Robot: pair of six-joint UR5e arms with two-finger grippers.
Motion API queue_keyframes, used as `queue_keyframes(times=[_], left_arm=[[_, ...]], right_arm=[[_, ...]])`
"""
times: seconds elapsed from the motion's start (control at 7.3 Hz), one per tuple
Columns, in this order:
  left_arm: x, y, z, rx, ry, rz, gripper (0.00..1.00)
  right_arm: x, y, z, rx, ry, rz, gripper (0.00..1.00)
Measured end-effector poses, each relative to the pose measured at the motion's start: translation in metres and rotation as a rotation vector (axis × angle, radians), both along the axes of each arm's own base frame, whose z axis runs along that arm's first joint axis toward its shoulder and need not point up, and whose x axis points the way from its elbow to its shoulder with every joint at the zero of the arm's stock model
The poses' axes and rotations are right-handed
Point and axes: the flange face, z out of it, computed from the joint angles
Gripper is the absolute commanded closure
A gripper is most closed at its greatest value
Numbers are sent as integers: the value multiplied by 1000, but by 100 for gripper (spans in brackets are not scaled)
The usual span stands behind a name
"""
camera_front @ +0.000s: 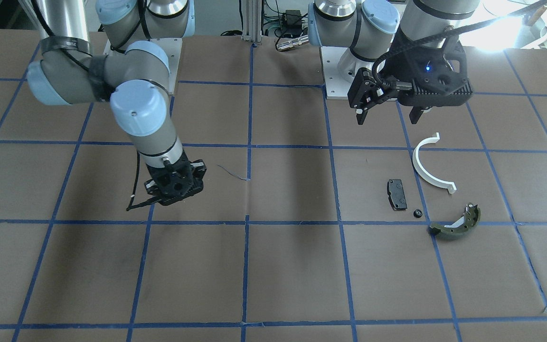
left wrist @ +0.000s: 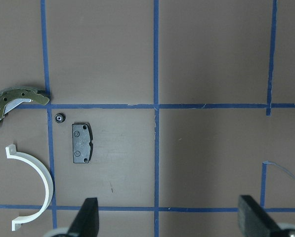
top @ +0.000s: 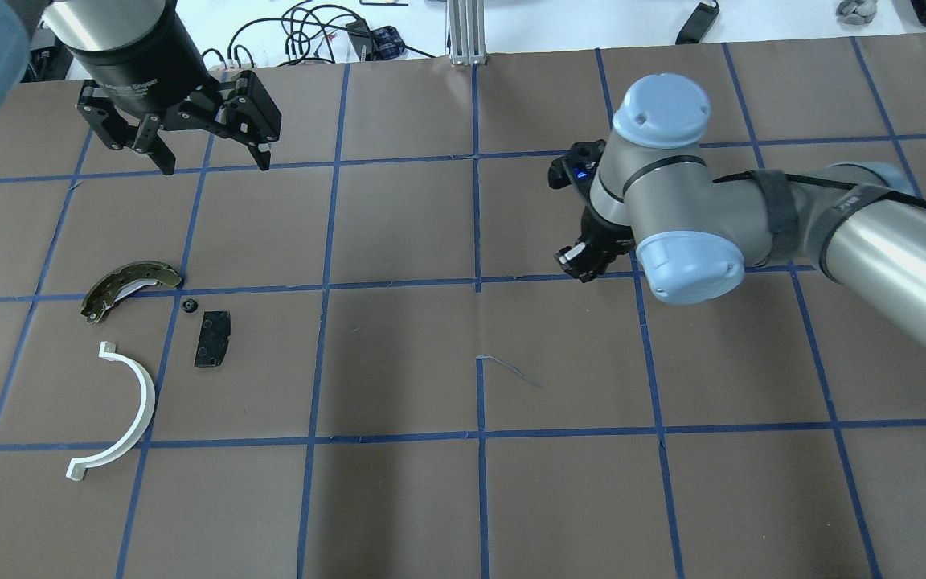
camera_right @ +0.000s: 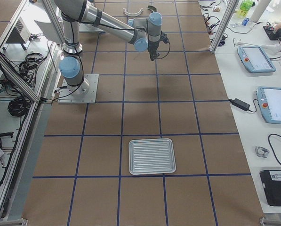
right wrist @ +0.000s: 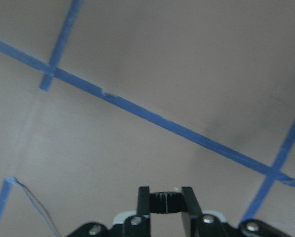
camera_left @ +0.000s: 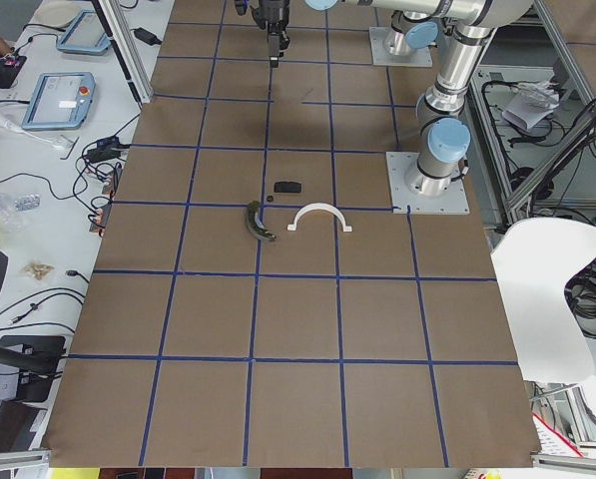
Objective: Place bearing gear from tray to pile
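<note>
The right jaws are clenched on the small black bearing gear point(right wrist: 166, 202) above the desk point(top: 399, 498), well apart from the pile point(top: 212, 338); the left jaws hang released. Pinched by its rim, the gear may slip and roll astray

I see open table point(top: 399, 354) between right gripper point(top: 581, 263), clamped on bearing gear point(right wrist: 164, 201), and pile point(top: 187, 305) — wide lane. Left gripper point(top: 214, 165), jaws spread, hangs high over pile-side stretch — limits headroom. Black pad point(top: 212, 338), half-ring point(top: 129, 410) apart: room between.
</note>
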Motion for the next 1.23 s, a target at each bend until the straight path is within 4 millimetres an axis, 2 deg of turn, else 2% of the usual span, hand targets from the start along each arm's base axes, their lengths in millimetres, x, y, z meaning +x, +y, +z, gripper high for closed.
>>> queue_keyframes(times=[0.27, 0.41, 0.55, 0.69, 0.82, 1.1, 1.23], left_arm=[[2, -1, -1, 2, -1, -6, 0], [4, -1, -1, 1, -1, -5, 0], [5, -1, -1, 1, -1, -2, 0], [6, -2, -1, 0, 0, -1, 0], [6, -2, -1, 0, 0, 0, 0], [7, -2, -1, 1, 0, 1, 0], [7, -2, -2, 2, 0, 1, 0]], right_arm=[[86, 23, -15, 38, -8, -128, 82], [119, 38, -25, 64, -25, -181, 82], [145, 50, -35, 99, -62, -229, 75], [162, 58, -47, 126, -87, -249, 68], [170, 60, -55, 137, -96, -253, 1], [169, 57, -59, 138, -101, -264, 0], [160, 46, -54, 126, -110, -268, 0]])
